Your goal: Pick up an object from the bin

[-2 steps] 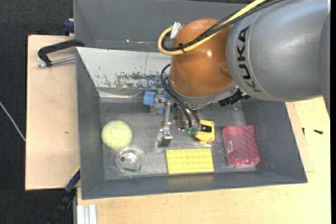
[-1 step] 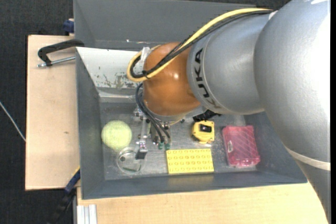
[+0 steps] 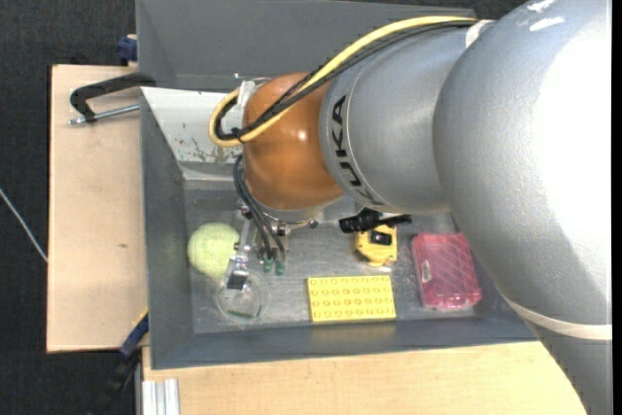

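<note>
My gripper (image 3: 255,271) hangs below the orange wrist cover in the bin's front left part, open, with nothing between its fingers. Its left fingertip (image 3: 235,277) stands just over the rim of a clear round cup (image 3: 239,299) lying near the bin's front wall. A pale yellow-green ball (image 3: 209,249) rests right beside that finger, on its left. A flat yellow studded building plate (image 3: 352,297) lies to the right of the gripper, apart from it.
A yellow and black tape measure (image 3: 375,243) sits behind the plate, partly under the arm. A pink rectangular case (image 3: 445,271) lies at the front right. The arm covers the bin's back and right.
</note>
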